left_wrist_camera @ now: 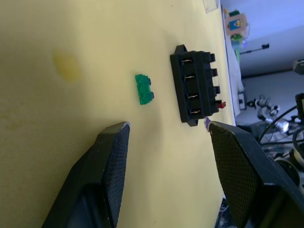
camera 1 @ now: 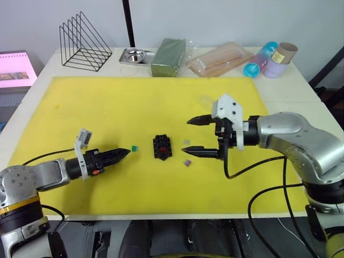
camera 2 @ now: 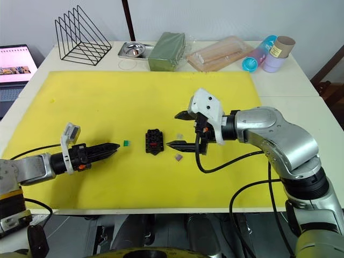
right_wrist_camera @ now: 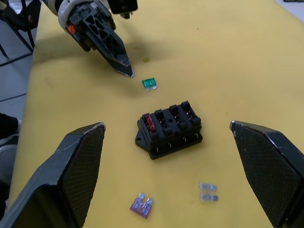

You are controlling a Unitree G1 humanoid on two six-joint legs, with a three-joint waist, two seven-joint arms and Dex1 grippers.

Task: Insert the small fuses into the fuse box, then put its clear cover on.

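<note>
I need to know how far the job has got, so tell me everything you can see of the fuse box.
The fuse box is a small black plastic block with rows of slots and a mounting tab at one end. It lies flat on the yellow mat, slots up, between the two grippers, touched by neither. One end slot holds a red fuse; the other slots look empty. No cover is on it.

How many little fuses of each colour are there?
Green fuse: 1
Red fuse, already in the fuse box: 1
Purple fuse: 1
Pale greyish fuse: 1
Total: 4
</note>
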